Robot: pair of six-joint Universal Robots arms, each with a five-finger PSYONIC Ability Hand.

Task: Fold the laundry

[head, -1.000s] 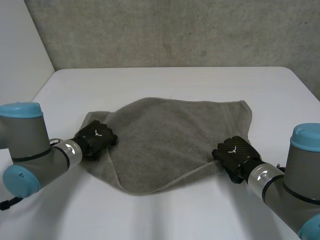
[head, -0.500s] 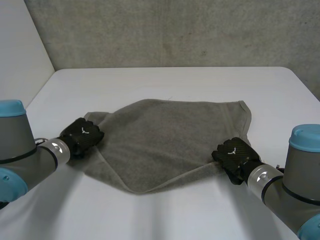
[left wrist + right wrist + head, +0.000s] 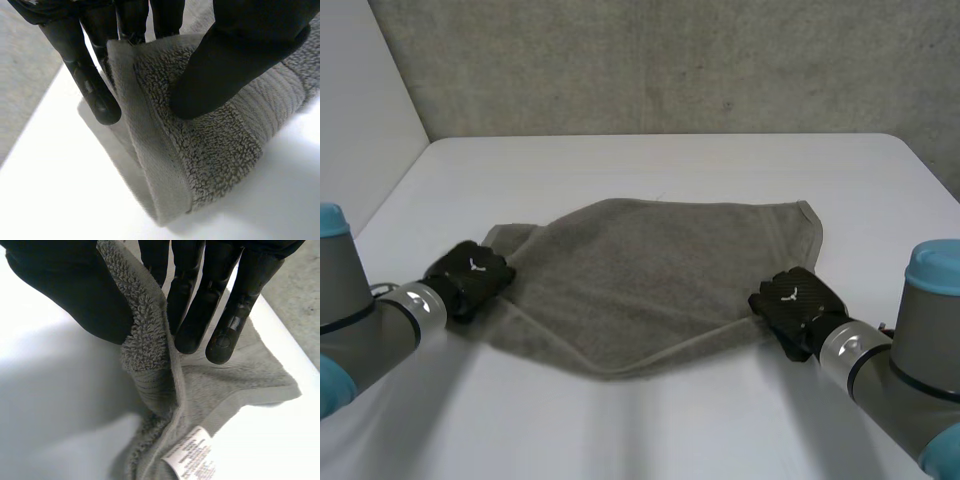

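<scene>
A grey towel (image 3: 660, 275) lies spread, slightly rumpled, in the middle of the white table (image 3: 660, 160). My left hand (image 3: 470, 280) is at the towel's left corner; in the left wrist view its thumb (image 3: 235, 65) presses the towel's (image 3: 210, 145) hem against the fingers (image 3: 92, 85), pinching it. My right hand (image 3: 790, 305) is at the right edge near the front corner. In the right wrist view its thumb (image 3: 75, 290) and fingers (image 3: 200, 305) pinch a raised fold of the towel (image 3: 150, 350), and a white care label (image 3: 192, 457) hangs below.
A grey concrete wall (image 3: 660, 60) stands behind the table. The table's left edge (image 3: 400, 180) runs next to a white side wall. Bare table surface lies in front of the towel and behind it.
My left hand has slid left from on top of the towel to its left corner and closed on the hem. The towel's front edge has hardly changed. The right hand has stayed put.
</scene>
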